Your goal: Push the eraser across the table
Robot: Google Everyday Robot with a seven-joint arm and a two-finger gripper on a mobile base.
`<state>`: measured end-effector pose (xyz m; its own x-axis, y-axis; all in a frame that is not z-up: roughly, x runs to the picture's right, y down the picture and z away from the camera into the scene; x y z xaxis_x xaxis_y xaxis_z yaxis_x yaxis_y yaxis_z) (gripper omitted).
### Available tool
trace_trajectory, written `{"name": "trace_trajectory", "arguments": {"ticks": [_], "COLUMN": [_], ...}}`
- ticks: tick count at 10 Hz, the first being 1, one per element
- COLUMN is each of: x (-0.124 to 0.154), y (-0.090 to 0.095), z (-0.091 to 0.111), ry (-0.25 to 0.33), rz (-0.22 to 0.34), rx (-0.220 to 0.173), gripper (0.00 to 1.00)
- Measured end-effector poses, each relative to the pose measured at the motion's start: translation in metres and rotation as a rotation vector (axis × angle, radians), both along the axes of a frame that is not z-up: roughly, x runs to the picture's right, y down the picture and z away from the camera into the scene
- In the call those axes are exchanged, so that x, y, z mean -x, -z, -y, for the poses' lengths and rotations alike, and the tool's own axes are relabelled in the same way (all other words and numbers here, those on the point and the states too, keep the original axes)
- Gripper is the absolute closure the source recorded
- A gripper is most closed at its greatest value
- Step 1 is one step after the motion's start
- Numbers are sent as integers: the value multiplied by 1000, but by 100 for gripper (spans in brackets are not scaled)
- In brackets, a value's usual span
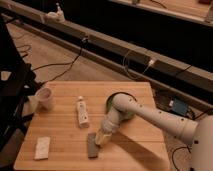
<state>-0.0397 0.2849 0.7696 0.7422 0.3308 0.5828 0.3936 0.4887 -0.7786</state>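
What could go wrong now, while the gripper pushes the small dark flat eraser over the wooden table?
1. The gripper touches only the right side of the small flat dark eraser, so the eraser may turn and slip out of the push.
2. The eraser lies near the front edge of the light wooden plank table; a push toward that edge could drop it.
3. The white tube lies close by, up and left; the arm might knock it.
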Motion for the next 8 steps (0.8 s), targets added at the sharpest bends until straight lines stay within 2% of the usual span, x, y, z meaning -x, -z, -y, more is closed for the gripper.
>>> {"name": "trace_trajectory", "arguments": {"ticks": [2, 5, 8], "x": [16, 41, 81], "y": [1, 2, 11], "z": [-3, 3, 2], "ry": [10, 15, 28], "rz": [51, 125, 231], "rx": [9, -1, 7], "gripper": [100, 100, 100]}}
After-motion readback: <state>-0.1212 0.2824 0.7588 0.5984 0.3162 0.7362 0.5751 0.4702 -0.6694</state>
